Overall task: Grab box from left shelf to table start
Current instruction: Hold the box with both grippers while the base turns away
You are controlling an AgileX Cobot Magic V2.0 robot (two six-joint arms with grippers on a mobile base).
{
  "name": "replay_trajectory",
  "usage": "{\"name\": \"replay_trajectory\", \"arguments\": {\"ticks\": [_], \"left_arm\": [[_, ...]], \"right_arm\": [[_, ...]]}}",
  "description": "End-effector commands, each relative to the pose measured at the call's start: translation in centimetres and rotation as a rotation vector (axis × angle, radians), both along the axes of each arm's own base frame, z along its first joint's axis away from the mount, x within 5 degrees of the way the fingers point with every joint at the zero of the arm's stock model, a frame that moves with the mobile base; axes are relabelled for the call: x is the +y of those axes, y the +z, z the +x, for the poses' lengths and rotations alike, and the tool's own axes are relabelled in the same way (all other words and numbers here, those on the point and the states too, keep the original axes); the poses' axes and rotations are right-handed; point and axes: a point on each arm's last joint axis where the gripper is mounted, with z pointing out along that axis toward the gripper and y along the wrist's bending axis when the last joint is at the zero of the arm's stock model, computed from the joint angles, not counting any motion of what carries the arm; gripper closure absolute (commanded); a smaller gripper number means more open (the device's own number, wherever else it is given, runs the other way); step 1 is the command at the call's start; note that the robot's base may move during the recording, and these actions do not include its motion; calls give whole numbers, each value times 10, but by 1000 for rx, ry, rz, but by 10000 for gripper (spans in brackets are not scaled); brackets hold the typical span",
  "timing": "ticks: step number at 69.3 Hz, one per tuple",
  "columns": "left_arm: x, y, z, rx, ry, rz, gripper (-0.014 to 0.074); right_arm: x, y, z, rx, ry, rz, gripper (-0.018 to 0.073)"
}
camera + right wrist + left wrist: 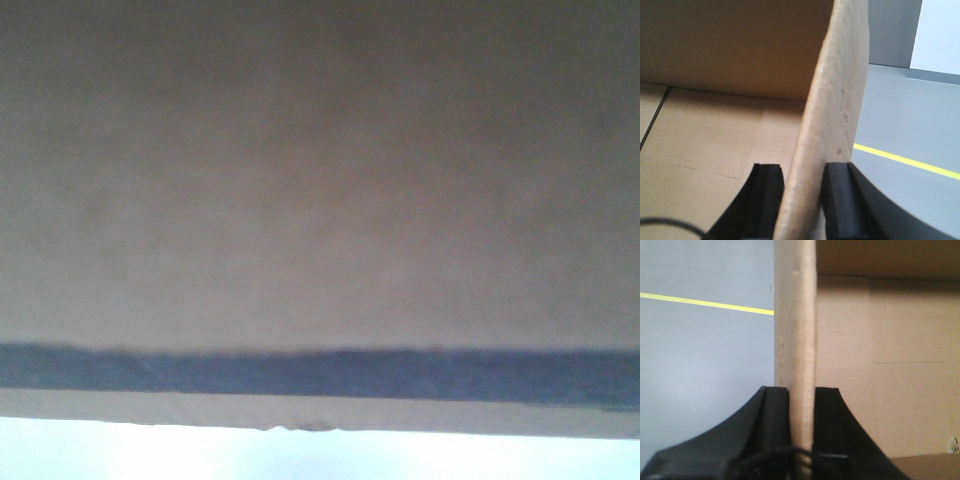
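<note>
A large tan cardboard box (320, 200) fills the front view, very close to the camera. A dark band (320, 375) runs across it near its lower edge, and below that there is only bright glare. No shelf or desk shows in any view, so what the box rests on, if anything, cannot be told.

In the left wrist view, the black left fingers (774, 420) are closed tight on one upright side wall of the box, one finger outside and one inside. In the right wrist view, the right fingers (840, 200) pinch the opposite wall the same way. That wall leans and bows a little above the grip.

The inside of the box is bare as far as it shows. Beyond each wall lies a grey floor (705, 370) with a yellow line (705, 302).

The box is probably light, being open and apparently empty, but its walls are thin and flex. A hold low on each wall, kept even on both sides, seems safest. Uneven pulling could buckle or tear the card, or let it slip.
</note>
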Motion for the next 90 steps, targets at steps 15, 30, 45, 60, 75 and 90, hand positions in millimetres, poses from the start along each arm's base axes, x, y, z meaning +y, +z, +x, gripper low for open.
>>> {"name": "replay_trajectory", "arguments": {"ticks": [15,30,45,60,75,90], "left_arm": [[1,23,2,-179,17,-39,696],[1,23,2,-178,14,-42,696],[1,23,2,-178,14,-42,696],[1,23,2,-178,14,-42,696],[1,23,2,-178,14,-42,696],[1,23,2,-178,12,-44,696]], "right_arm": [[-5,21,0,-170,-56,-10,503],[-5,21,0,-170,-56,-10,503],[-5,21,0,-170,-56,-10,503],[-5,21,0,-170,-56,-10,503],[-5,21,0,-170,-56,-10,503],[-5,21,0,-170,-56,-10,503]]}}
